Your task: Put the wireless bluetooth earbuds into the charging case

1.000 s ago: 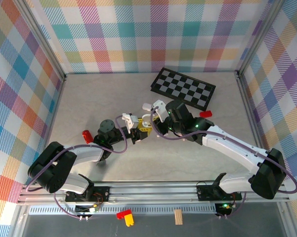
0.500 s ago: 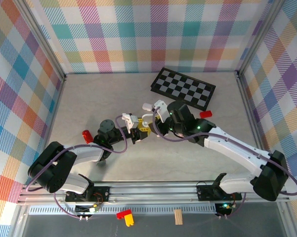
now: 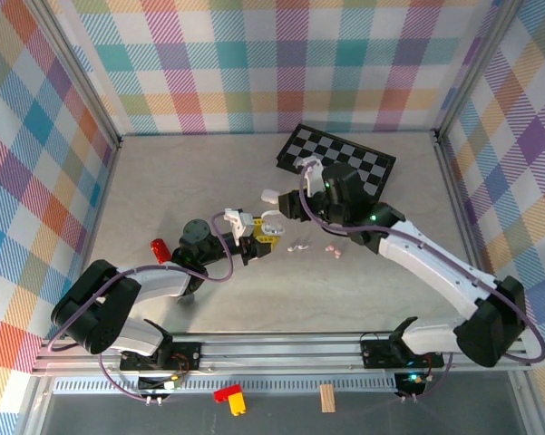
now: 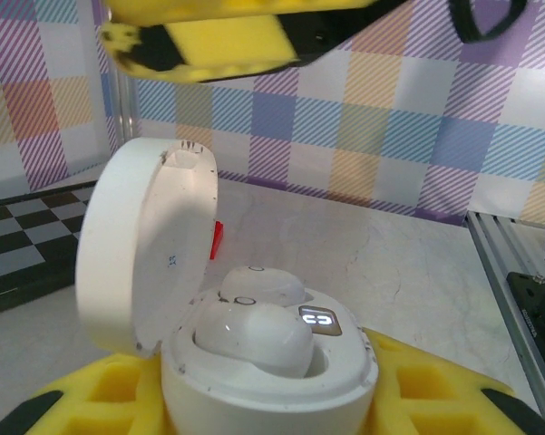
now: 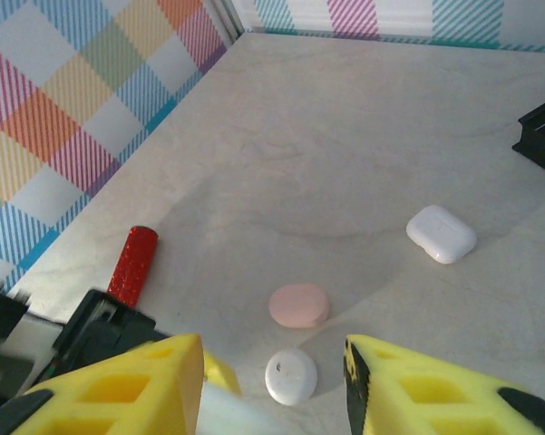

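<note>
My left gripper (image 3: 263, 237) (image 4: 272, 403) is shut on a round white charging case (image 4: 281, 381) (image 3: 274, 223). The case's lid (image 4: 145, 245) stands open, and two white earbuds (image 4: 254, 335) sit in its wells beside a lit display. My right gripper (image 3: 290, 205) (image 5: 272, 390) hangs open just above and beyond the case, with nothing between its yellow fingers (image 5: 118, 390). Two loose white earbuds (image 3: 299, 246) and two pale pink earbuds (image 3: 333, 252) lie on the table to the right of the case.
A pink case (image 5: 299, 305), a small round white case (image 5: 290, 377) and an oblong white case (image 5: 442, 234) (image 3: 270, 194) lie on the table. A red cylinder (image 3: 160, 247) (image 5: 131, 265) is at the left, and a checkerboard (image 3: 337, 163) at the back.
My right arm has pulled back from the case toward the checkerboard, uncovering the loose earbuds on the table. The left gripper has stayed put with the case.
</note>
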